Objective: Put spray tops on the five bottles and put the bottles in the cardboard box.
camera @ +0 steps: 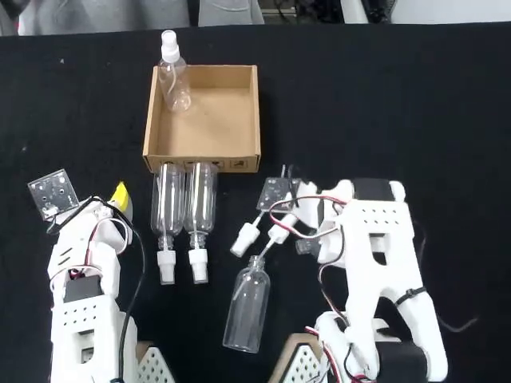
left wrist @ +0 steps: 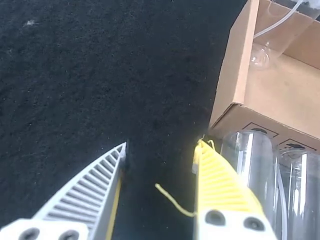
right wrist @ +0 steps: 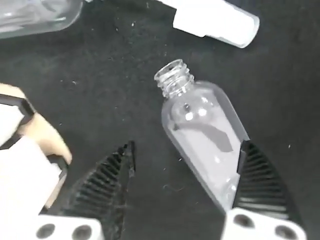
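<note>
open bottle [right wrist: 205, 135]: clear plastic, bare threaded neck, I see it lying on the black desk [camera: 383, 104] just beside two loose white spray tops [camera: 245, 238]
right end effector [right wrist: 188, 145]: fingers apart, open bottle's body between them
left end effector [left wrist: 162, 146]: fingers apart over desk, near box corner
capped pair [camera: 184, 211]: clear, white tops on, lying side by side at the box front
cardboard box [camera: 204, 155]: one capped bottle [camera: 174, 80] inside, far left corner

Black table [camera: 415, 104], cardboard box [camera: 200, 162] sat toward its far side, two capped bottles [camera: 168, 211] lay side by side touching the box front, open bottle [camera: 247, 307] lay nearer, two loose spray tops [camera: 246, 238] lay just past its neck.
</note>
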`<state>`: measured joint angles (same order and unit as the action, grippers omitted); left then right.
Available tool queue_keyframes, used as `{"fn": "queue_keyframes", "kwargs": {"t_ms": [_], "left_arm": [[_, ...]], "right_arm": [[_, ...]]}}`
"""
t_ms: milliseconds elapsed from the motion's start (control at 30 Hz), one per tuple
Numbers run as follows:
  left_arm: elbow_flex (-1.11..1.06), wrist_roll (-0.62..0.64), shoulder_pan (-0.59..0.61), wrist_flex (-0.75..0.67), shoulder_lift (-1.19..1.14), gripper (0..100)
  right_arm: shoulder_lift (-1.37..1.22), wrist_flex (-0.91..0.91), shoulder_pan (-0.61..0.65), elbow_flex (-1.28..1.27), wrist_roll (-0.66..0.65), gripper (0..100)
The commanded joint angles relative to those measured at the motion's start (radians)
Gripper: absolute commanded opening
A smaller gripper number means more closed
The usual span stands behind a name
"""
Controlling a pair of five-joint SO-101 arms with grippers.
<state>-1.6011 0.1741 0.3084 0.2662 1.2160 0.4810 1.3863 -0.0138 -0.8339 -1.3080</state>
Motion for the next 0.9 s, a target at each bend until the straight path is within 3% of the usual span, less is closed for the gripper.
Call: {"fn": "queue_keyframes", "kwargs": {"t_ms": [0,433,867], "left_arm": [[0.018,0.000,0.001,-0.002,0.018,21],[0.018,0.000,0.001,-0.002,0.018,21],[0.018,0.000,0.001,-0.002,0.018,21]], "right_arm": [[0.045,-0.072,0.014,-0.018,-0.017,28.2],[0.044,-0.252,0.009,-0.137,-0.017,28.2],[0.044,-0.295,0.008,-0.170,-0.012,28.2]]}}
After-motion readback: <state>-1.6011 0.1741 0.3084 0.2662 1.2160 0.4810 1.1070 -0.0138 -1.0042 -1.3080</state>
